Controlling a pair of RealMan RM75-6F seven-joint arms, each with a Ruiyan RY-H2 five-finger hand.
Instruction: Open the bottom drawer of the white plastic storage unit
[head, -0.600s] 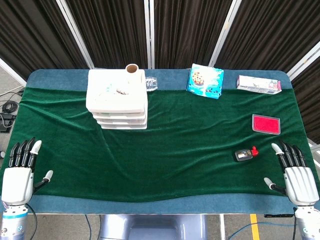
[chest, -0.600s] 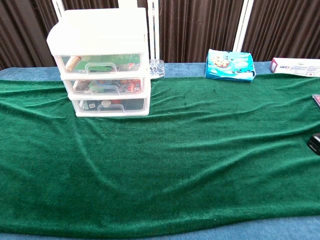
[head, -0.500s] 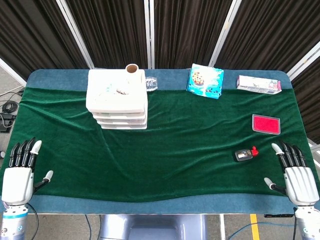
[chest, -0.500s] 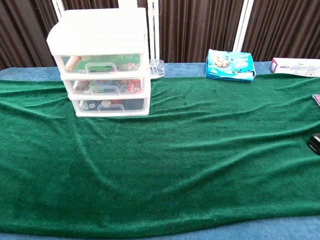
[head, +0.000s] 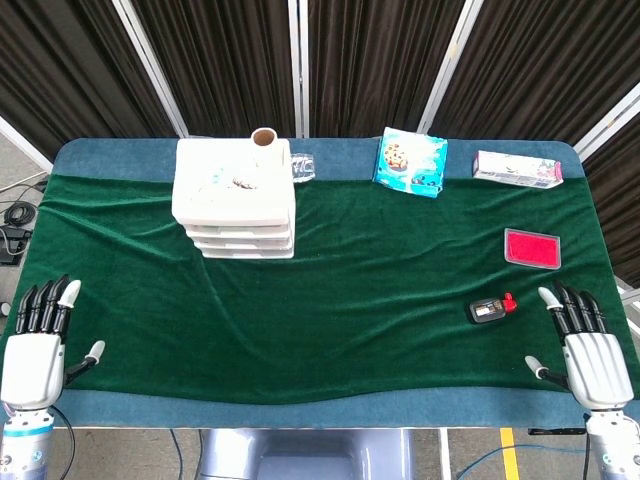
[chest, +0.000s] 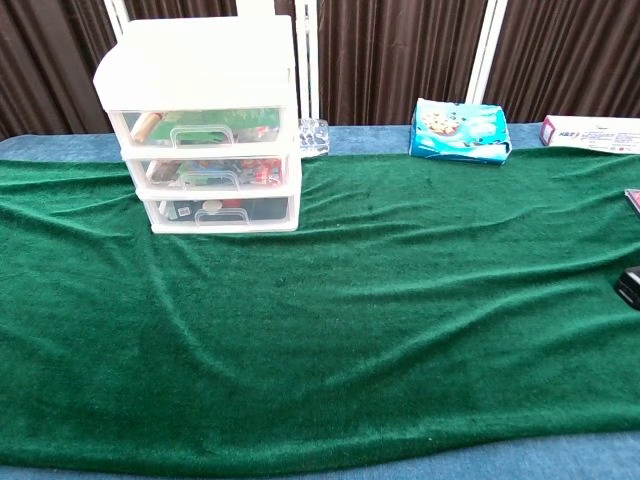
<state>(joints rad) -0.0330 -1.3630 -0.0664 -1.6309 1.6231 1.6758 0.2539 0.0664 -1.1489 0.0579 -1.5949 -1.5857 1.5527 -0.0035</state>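
We see both hands spread wide, empty: left hand (head: 33, 352), right hand (head: 592, 357). Drawer (chest: 220, 212) closed, well ahead of left hand, in unit (chest: 205, 120).

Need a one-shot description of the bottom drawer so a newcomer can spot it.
On the green cloth's far left stands a white plastic storage unit with three stacked clear-fronted drawers. The bottom drawer is the lowest, resting just above the cloth, closed, with a clear handle and mostly dark contents, unlike the colourful middle one.
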